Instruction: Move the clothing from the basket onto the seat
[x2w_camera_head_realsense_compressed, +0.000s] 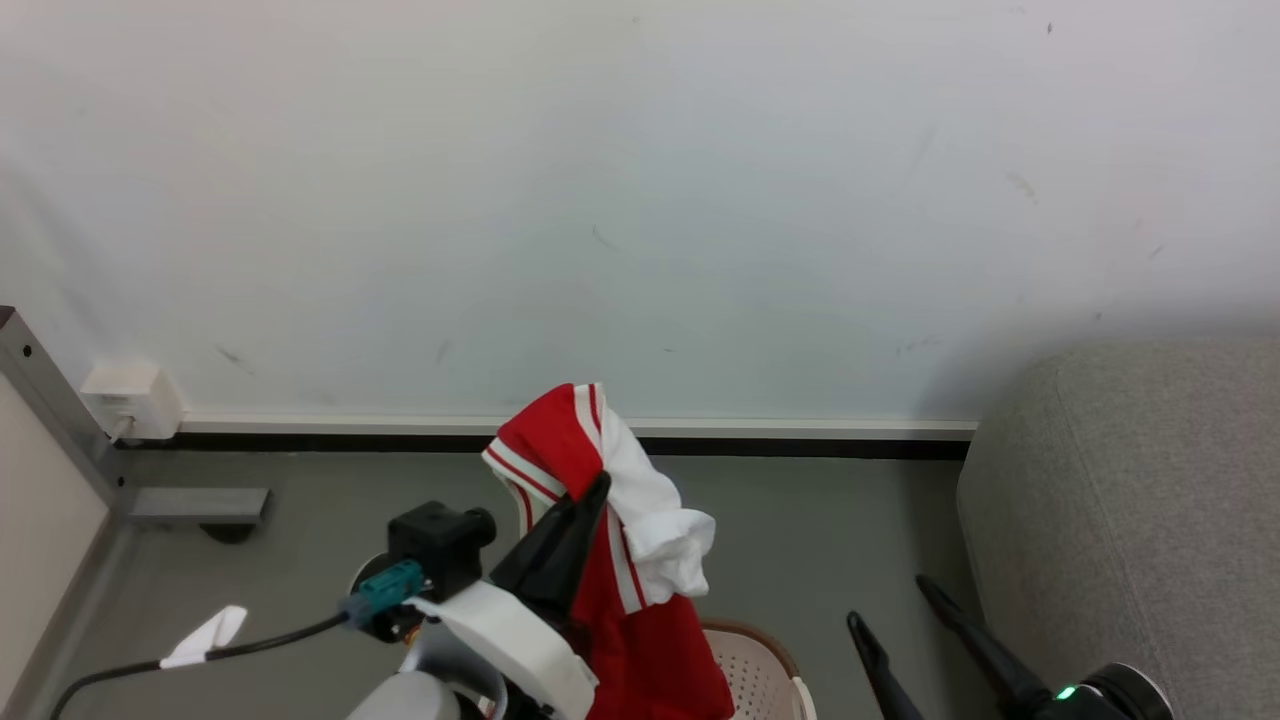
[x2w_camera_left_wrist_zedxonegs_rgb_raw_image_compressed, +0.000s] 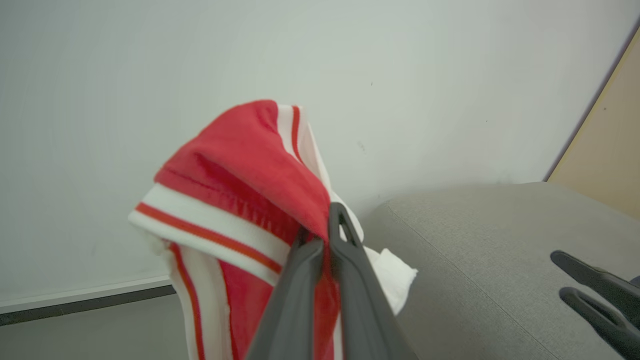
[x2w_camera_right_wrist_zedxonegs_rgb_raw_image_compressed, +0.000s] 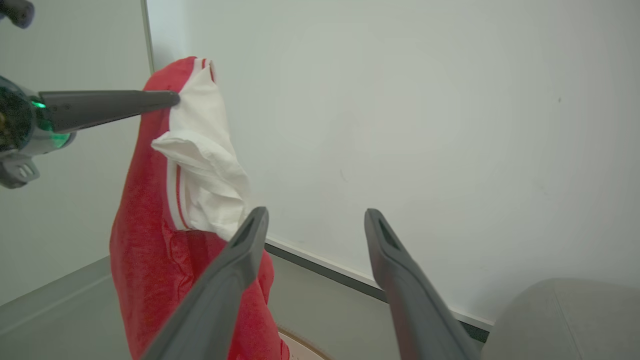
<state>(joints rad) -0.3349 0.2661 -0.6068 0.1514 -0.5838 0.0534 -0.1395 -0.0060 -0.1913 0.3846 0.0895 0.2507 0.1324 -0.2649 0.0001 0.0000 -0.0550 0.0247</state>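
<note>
A red garment with white stripes and a white panel, the clothing (x2w_camera_head_realsense_compressed: 600, 520), hangs in the air from my left gripper (x2w_camera_head_realsense_compressed: 598, 487), which is shut on its upper fold. In the left wrist view the two fingers pinch the red fabric (x2w_camera_left_wrist_zedxonegs_rgb_raw_image_compressed: 240, 180) at the gripper (x2w_camera_left_wrist_zedxonegs_rgb_raw_image_compressed: 320, 227). The garment's lower end drapes down over the cream basket (x2w_camera_head_realsense_compressed: 755, 670) at the bottom edge. My right gripper (x2w_camera_head_realsense_compressed: 890, 600) stands open and empty beside the grey seat (x2w_camera_head_realsense_compressed: 1130, 500); its own view shows the gripper (x2w_camera_right_wrist_zedxonegs_rgb_raw_image_compressed: 315, 217) with the clothing (x2w_camera_right_wrist_zedxonegs_rgb_raw_image_compressed: 150, 220) to its left.
A white wall with a baseboard (x2w_camera_head_realsense_compressed: 780, 430) runs behind. A wall socket box (x2w_camera_head_realsense_compressed: 130, 400) and a metal frame leg (x2w_camera_head_realsense_compressed: 60, 410) stand at the left. A cable with a white tag (x2w_camera_head_realsense_compressed: 205, 635) trails by my left arm. Grey floor (x2w_camera_head_realsense_compressed: 830, 520) lies between basket and seat.
</note>
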